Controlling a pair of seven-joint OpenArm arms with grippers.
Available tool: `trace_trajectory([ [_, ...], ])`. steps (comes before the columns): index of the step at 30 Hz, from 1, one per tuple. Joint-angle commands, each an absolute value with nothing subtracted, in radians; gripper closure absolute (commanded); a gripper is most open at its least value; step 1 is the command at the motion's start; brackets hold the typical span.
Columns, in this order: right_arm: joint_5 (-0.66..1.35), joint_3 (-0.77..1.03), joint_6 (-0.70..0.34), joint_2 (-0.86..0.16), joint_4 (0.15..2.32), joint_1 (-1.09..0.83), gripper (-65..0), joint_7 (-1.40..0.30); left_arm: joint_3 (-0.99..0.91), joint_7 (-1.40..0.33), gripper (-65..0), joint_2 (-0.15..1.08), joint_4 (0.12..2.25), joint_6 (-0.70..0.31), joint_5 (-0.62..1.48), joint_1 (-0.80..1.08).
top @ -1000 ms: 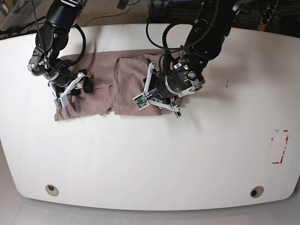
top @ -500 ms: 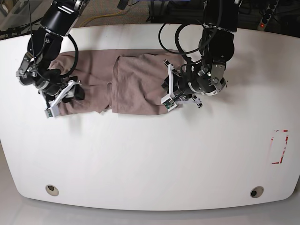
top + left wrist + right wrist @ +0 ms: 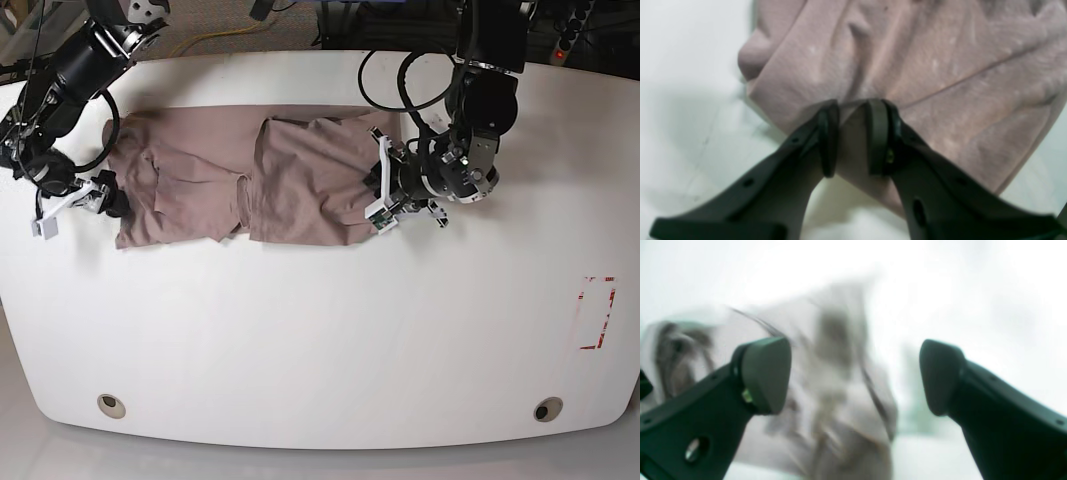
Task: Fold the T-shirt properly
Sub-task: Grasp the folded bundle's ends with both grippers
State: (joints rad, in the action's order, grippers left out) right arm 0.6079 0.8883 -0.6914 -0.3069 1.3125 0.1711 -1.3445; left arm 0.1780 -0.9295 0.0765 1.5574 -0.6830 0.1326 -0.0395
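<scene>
Mauve-brown T-shirt: lies rumpled, partly folded, on white worktop.
Handling: soft, light, limp; best taken at hems or corners.
Left gripper: pinching a cloth edge.
Right gripper: spread, holding nothing, beside the shirt.

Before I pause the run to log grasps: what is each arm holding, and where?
Left end effector pinches a fold near the edge of the mauve-brown cloth T-shirt; right end effector holds nothing.

Bright light fills every view. The right wrist view is very blurry and washed out, maybe from moving. The white table edges look curved.
</scene>
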Motion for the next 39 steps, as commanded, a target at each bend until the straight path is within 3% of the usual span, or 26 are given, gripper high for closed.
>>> trace_trajectory([
  [1,0.664,0.895,-0.698,-0.34,1.273,0.183,-58.2,-1.331,0.176,-0.94,-12.2,0.081,1.57,-0.687,0.12,-0.056],
  [6,0.76,0.892,-0.698,-0.335,1.267,0.114,-58.2,-1.331,0.176,-0.94,-12.2,0.081,1.572,-0.687,0.12,-0.058],
  [16,0.76,0.806,-0.698,-0.228,1.273,0.073,-58.0,-1.323,0.179,-0.94,-12.2,0.081,1.567,-0.687,0.12,-0.084],
  [19,0.76,0.799,-0.698,-0.217,1.273,0.074,-51.7,-1.282,0.179,-0.941,-12.2,0.079,1.577,-0.69,0.122,-0.084],
  [29,0.76,0.673,-0.698,-0.231,1.273,0.082,-4.4,-1.205,0.173,-1.055,-12.5,0.074,1.819,-0.69,0.124,-0.079],
  [31,0.76,0.67,-0.698,-0.234,1.273,0.081,0.0,-1.204,0.168,-1.059,-12.5,0.081,1.824,-0.69,0.124,-0.073],
  [39,0.762,0.671,-0.698,-0.239,1.283,0.077,0.0,-1.204,0.056,-1.058,-12.5,0.074,1.816,-0.691,0.124,-0.012],
])
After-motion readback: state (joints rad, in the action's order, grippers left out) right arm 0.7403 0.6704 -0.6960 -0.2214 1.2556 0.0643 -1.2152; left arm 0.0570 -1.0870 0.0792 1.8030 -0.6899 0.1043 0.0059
